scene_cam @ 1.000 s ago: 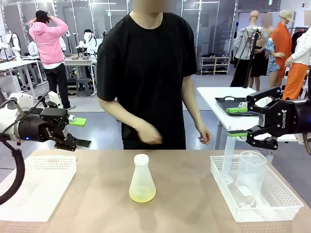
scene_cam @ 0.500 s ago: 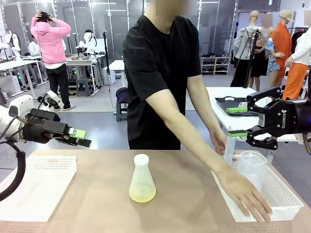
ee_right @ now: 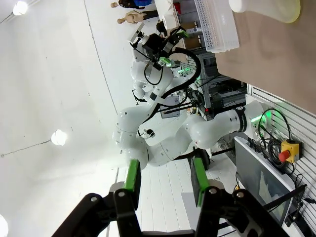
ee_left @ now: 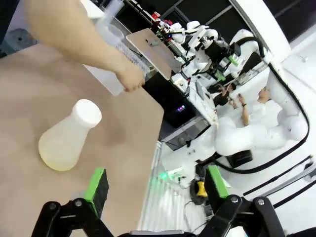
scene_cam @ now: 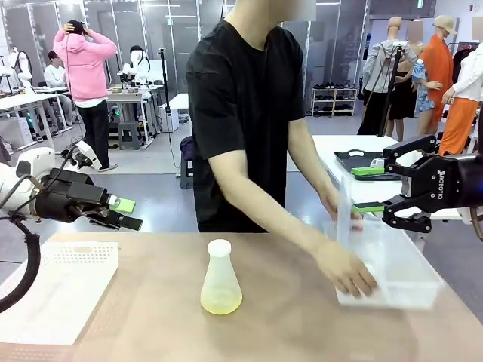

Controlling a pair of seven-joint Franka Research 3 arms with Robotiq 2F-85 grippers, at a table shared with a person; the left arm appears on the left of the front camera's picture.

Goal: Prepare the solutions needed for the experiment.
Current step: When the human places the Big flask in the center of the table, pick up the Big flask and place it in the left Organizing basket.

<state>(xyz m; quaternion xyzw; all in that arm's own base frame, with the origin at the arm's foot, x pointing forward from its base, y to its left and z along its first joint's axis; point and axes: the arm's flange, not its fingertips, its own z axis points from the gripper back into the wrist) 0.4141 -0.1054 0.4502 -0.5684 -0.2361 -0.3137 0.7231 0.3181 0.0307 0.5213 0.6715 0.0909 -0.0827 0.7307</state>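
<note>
- The left gripper (scene_cam: 127,214) hangs above the bench's far left corner with its jaws spread wide and nothing between them. Below it sits a white perforated basket (scene_cam: 83,255), whose left end is cut off by the picture's edge.
- Your task item stands in the middle of the bench, between the two baskets. It is a conical flask (scene_cam: 220,280) with a white cap (scene_cam: 219,247), holding the solution (scene_cam: 221,304) as a shallow pale yellow-green layer at the bottom.
- Expect the flask to be light with so little liquid in it. It looks like translucent plastic, so it should be fairly stiff, but the smooth sloping wall may let the pads slide.
- Take it at the narrow neck just under the cap and keep it upright. You cannot tell whether the cap is sealed.
- A person's hand (scene_cam: 346,273) grips the near left corner of the right-hand basket (scene_cam: 404,280). That basket is badly blurred, so its contents cannot be made out.
- The right gripper (scene_cam: 368,189) hovers above the bench's far right edge with its jaws partly apart, pinching nothing.
</note>
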